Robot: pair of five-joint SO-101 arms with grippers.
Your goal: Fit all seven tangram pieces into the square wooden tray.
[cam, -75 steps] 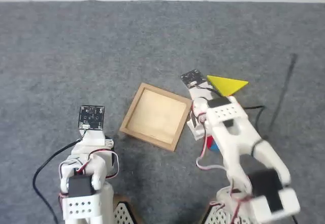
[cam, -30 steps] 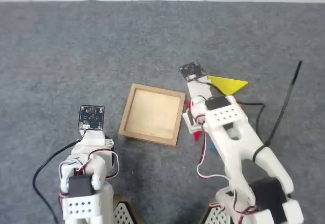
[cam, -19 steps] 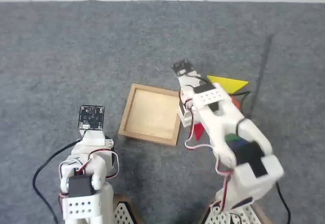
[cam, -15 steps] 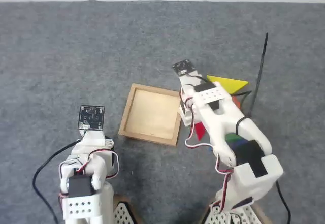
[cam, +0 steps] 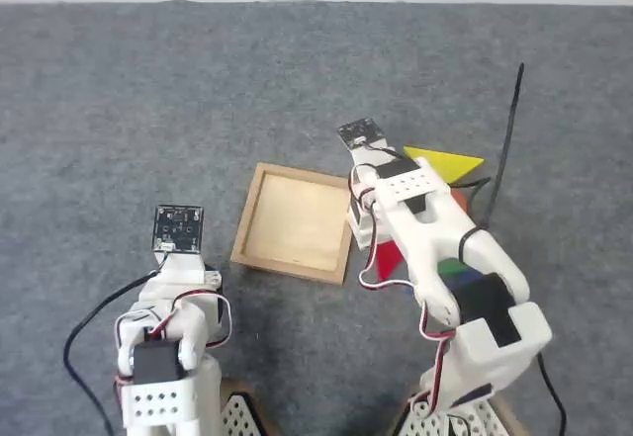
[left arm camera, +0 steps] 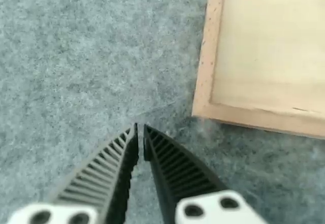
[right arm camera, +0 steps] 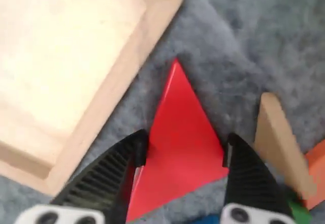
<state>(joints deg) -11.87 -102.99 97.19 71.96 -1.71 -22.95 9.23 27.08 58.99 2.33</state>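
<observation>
Beside tray (right arm camera: 118, 80), jaws seemingly straddle triangle (right arm camera: 179, 128).

We look down on a grey felt table (cam: 119, 80). A square wooden tray (cam: 297, 220) lies near the middle. The right arm (cam: 435, 243) leans over coloured pieces beside the tray's right edge: red piece (cam: 389, 256), yellow triangle (cam: 447, 164), green piece (cam: 453, 268). The left arm (cam: 168, 307) sits folded near the tray's lower-left corner.

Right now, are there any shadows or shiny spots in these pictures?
High view: soft, even light, no shiny spots on the wooden tray. Left wrist view: no hard shadows on the carpet. Right wrist view: the tray's floor looks brightest; the red triangle shows no glare.
</observation>
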